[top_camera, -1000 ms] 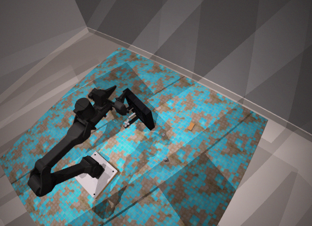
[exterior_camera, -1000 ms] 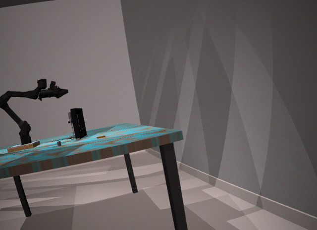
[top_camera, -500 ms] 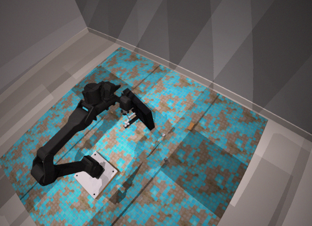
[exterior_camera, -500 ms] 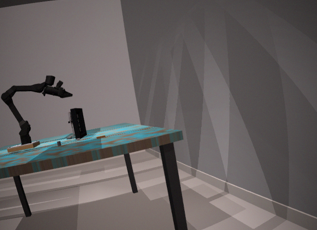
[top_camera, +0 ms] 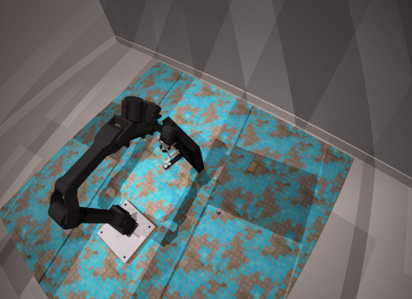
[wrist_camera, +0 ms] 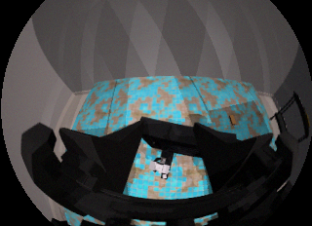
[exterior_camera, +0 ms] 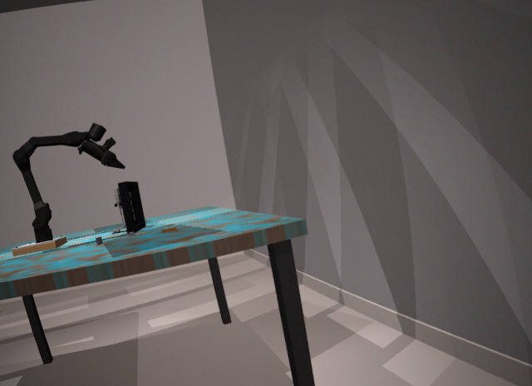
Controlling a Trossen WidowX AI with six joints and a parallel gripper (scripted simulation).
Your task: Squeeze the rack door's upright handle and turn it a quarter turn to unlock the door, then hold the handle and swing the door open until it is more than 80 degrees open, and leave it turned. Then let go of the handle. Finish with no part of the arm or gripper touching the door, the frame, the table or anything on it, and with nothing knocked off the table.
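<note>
The black rack (top_camera: 197, 153) (exterior_camera: 131, 205) (wrist_camera: 177, 147) stands upright on the table (top_camera: 266, 256) (exterior_camera: 266, 227). The pale handle assembly (top_camera: 167, 163) (exterior_camera: 116, 197) (wrist_camera: 161, 168) is on the side facing the arm's base. Its exact turn and the door's angle are too small and dark to tell. My gripper (top_camera: 168, 125) (exterior_camera: 124, 167) (wrist_camera: 170, 125) is partly open and empty, tilted downward. It hangs above the rack's top in the exterior view, with a visible gap. In the top view it overlaps the rack's far end and hides part of the door side.
The arm's white base plate (top_camera: 143, 225) (exterior_camera: 41, 247) is on the near side. A flat orange block (top_camera: 252, 167) (exterior_camera: 169, 230) (wrist_camera: 233, 120) lies beyond the rack. Small grey pieces lie on the table, one (top_camera: 218, 212) (exterior_camera: 99, 240) to the right of the base in the top view, another (top_camera: 215, 178) (exterior_camera: 131, 234) beside the rack.
</note>
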